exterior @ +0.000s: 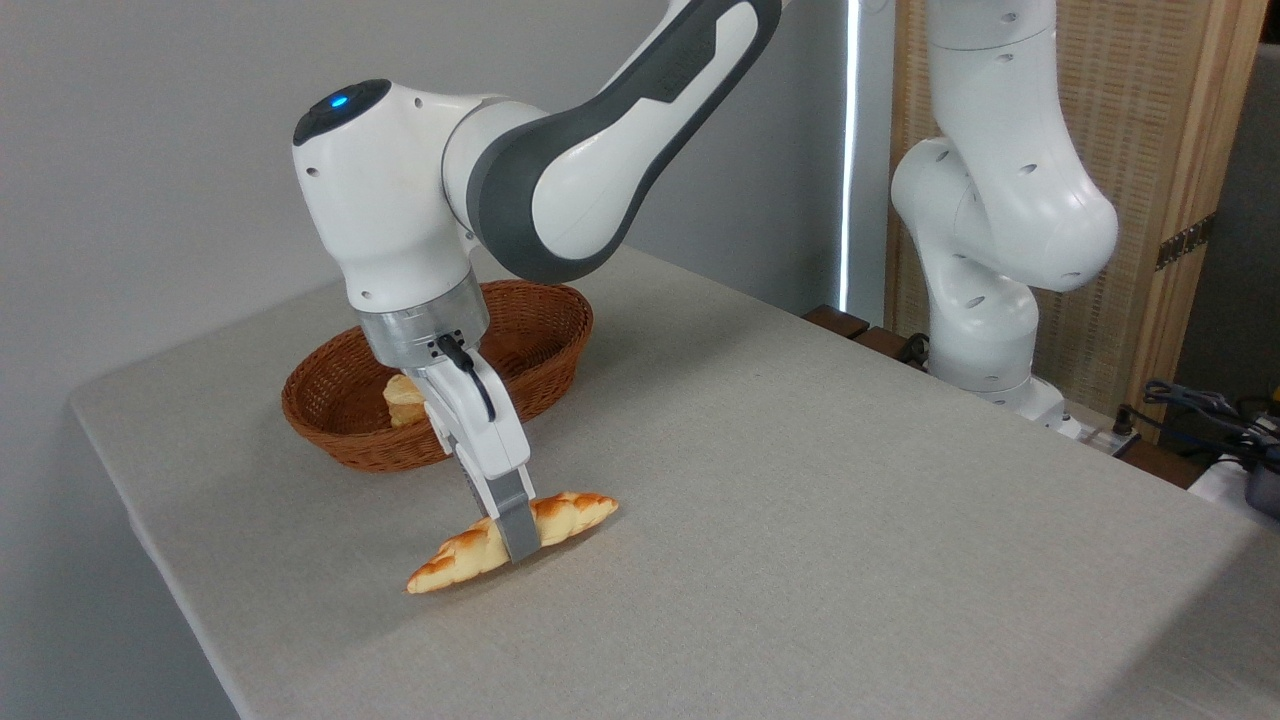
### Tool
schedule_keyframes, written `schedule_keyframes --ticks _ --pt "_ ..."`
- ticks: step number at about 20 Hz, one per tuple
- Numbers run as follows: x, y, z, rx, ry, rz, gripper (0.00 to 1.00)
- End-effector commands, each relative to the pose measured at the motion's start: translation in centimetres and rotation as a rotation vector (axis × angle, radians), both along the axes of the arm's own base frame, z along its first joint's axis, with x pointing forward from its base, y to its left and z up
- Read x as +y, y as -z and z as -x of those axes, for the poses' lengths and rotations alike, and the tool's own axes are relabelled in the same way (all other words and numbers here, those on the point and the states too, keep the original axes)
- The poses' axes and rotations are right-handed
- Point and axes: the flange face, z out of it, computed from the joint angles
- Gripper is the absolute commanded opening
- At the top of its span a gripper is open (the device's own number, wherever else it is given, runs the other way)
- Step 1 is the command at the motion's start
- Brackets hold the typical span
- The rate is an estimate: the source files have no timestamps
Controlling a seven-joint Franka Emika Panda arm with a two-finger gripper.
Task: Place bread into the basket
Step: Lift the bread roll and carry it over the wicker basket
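Observation:
The bread (572, 513), a long braided golden loaf with pointed ends, lies across the front of the table just in front of the basket (335, 440). My gripper (518, 545) points down over the loaf's middle and is closing on it; one grey finger (515, 525) covers the middle, the other is hidden behind. The loaf still lies on the cloth. The reddish-brown wicker basket stands behind and to the left of the gripper, partly hidden by my wrist.
A small pale-tan bread piece (402, 400) lies inside the basket. The arm's base (985, 340) stands at the table's far right edge. Cables (1200, 405) lie beyond that edge. The grey cloth table (800, 520) stretches to the right.

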Motion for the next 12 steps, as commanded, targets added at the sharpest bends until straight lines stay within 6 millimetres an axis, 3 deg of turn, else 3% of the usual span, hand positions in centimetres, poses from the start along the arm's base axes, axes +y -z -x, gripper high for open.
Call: schedule_keyframes --ticks 1,4,7,12 --pt "0.1 -1.4 -0.2 -0.023 0.012 0.010 0.46" --pt "-0.4 -4.4 -0.7 -0.071 -0.006 0.066 0.46" --pt "-1.1 -5.6 -0.6 -0.088 -0.022 0.112 0.46" --pt "-7.9 -7.2 0.4 -0.098 0.007 0.200 0.48"
